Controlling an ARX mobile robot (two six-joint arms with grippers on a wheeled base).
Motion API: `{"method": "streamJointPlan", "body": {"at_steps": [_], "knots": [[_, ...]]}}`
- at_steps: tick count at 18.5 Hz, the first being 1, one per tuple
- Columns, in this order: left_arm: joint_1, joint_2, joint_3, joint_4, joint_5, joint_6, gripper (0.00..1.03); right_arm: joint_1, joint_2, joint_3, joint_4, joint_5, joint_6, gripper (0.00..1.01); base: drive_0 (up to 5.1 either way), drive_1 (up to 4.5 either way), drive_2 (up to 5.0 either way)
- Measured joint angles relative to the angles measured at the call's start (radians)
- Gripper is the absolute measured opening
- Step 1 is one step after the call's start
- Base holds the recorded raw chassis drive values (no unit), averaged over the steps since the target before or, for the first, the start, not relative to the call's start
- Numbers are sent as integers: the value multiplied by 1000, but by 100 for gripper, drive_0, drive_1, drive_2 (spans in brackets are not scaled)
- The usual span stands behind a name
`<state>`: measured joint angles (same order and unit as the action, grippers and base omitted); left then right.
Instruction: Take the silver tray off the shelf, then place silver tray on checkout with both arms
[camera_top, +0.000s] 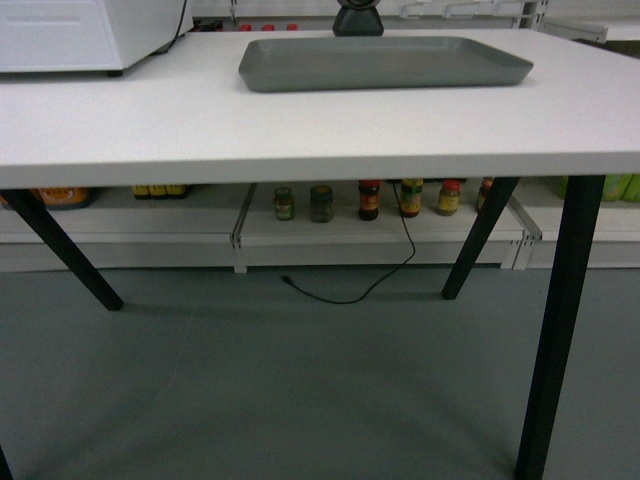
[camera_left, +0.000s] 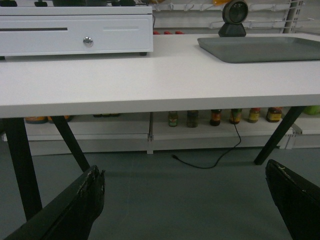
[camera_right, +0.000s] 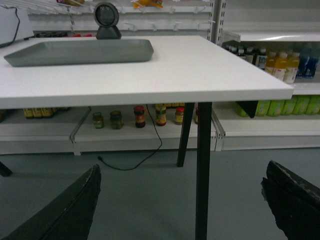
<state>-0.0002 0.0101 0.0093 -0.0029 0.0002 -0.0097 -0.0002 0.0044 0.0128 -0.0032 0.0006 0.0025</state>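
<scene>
The silver tray (camera_top: 385, 63) is seen flat on the table (camera_top: 300, 125); both hands (camera_left: 185, 200) (camera_right: 180, 200), spread wide and empty, should be drawn back low, clear of the table's edge.

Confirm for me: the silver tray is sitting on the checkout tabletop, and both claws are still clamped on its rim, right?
Not quite. The silver tray does sit on the checkout, but neither claw holds it. The wrist views show the left claw and the right claw open, down below the tabletop's edge, well clear of the tray.
</scene>
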Motion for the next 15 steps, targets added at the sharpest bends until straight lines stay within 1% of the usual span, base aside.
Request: {"method": "streamJointPlan", "body": {"at_steps": [15], "knots": [[0, 0, 0, -5, 0, 0, 98, 0, 0, 0, -4, -1, -2, 98, 0, 0, 0]]}}
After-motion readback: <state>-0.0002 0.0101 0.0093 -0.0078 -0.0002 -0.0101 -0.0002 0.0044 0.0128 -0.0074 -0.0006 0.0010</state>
